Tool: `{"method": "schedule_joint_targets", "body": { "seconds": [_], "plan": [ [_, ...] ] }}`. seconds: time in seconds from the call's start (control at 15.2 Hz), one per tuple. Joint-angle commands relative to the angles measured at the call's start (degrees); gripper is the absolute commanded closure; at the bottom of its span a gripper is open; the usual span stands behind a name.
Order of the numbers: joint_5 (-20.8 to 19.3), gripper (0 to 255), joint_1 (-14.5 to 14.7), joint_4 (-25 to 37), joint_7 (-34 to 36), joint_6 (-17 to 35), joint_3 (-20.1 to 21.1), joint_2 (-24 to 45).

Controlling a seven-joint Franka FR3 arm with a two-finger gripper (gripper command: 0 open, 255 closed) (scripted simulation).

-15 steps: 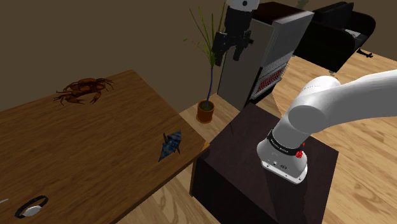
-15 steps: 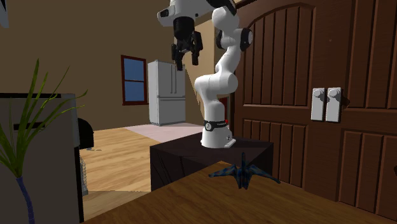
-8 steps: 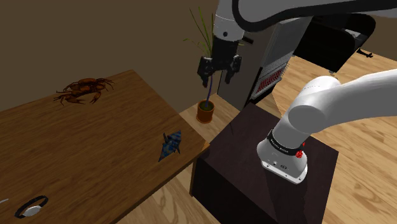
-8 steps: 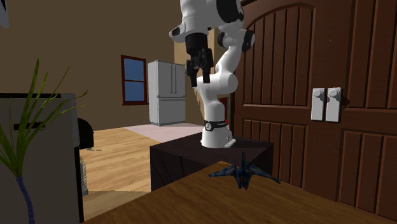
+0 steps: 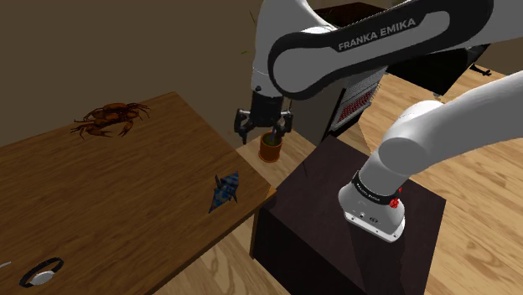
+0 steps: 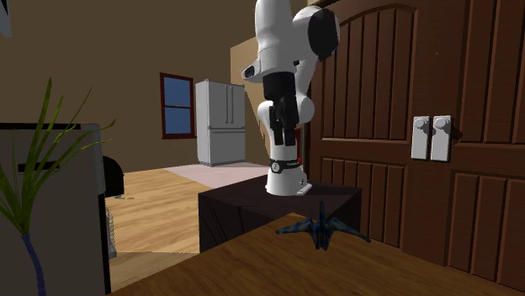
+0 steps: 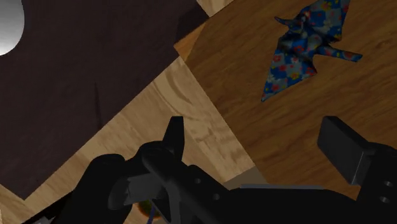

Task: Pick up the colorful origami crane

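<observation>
The origami crane (image 5: 225, 189), dark blue with bright flower spots, rests on the wooden table (image 5: 126, 193) near the corner closest to the stand. In the wrist view the crane (image 7: 312, 48) lies ahead of the fingers, nearer the right-hand finger (image 7: 340, 149), and nothing is between them. My gripper (image 5: 263, 131) hangs open in the air above the table's edge, up and to the right of the crane in the shoulder view, well apart from it. From the second exterior view the gripper (image 6: 283, 145) points down behind the crane (image 6: 322, 229).
A brown crab figure (image 5: 109, 117) sits at the table's far side, and a small ring-shaped object (image 5: 40, 272) lies near its front left. A potted plant (image 5: 270, 147) stands on the floor just behind the gripper. The dark stand (image 5: 335, 226) is beside the table corner.
The arm has swung down and to the shoulder view's left, bringing the open gripper from high near the cabinet to just above the table's edge. The crane has not moved.
</observation>
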Motion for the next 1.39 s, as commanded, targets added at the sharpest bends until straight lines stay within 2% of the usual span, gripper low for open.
{"method": "schedule_joint_targets", "body": {
  "seconds": [0.0, 0.2, 0.33, 0.46, 0.59, 0.86, 1.06, 1.12, 1.25, 1.32],
  "plan": [
    [1.64, 0, -0.76, 0.12, 5.67, 4.40, 4.00, 3.74],
    [1.70, 0, -3.62, 1.64, 14.06, 11.31, 10.10, 11.21],
    [-0.11, 0, -6.44, 3.06, 20.55, 16.13, 14.47, 16.99],
    [-4.52, 0, -10.11, 4.70, 28.56, 21.11, 19.06, 23.64],
    [-13.63, 0, -14.24, 6.51, 39.65, 26.02, 23.16, 31.71],
    [-22.02, 0, -14.14, 6.43, 46.24, 29.90, 22.20, 37.43],
    [-28.60, 0, -12.66, 6.24, 50.75, 32.62, 19.73, 41.40],
    [-31.98, 0, -11.52, 6.25, 53.07, 33.90, 18.02, 43.34],
    [-31.80, 0, -11.24, 6.25, 52.94, 33.90, 17.76, 43.28],
    [-31.59, 255, -11.30, 6.26, 52.84, 33.81, 17.89, 43.15]
  ]
}}
